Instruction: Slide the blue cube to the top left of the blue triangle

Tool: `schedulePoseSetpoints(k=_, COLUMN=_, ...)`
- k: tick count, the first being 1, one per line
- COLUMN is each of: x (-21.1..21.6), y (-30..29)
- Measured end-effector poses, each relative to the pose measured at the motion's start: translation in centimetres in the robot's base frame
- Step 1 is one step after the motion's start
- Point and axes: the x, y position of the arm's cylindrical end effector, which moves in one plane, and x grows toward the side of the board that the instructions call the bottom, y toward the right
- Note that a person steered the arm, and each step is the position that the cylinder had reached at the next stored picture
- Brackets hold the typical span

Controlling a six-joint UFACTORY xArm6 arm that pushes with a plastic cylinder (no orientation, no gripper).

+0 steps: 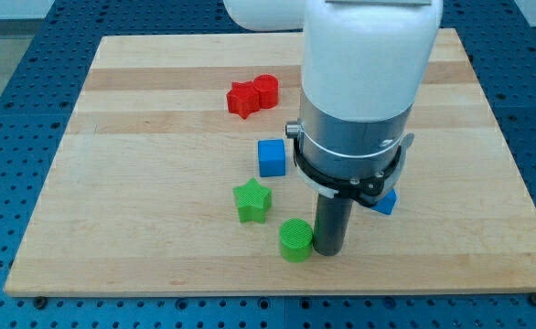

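Where wood lies bare, blue cube (271,157), upright, untouched, square-faced.

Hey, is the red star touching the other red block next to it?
Touching. In the camera view the red star and the red cylinder-like block press together near the view's top, with no board visible between them.

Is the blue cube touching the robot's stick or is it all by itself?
By itself. The blue cube sits apart from my tip, which is lower down, right beside the green cylinder. Bare board shows around the cube.
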Motion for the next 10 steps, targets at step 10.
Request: schedulePoseSetpoints(k=10, x=-15.2, y=-4.2)
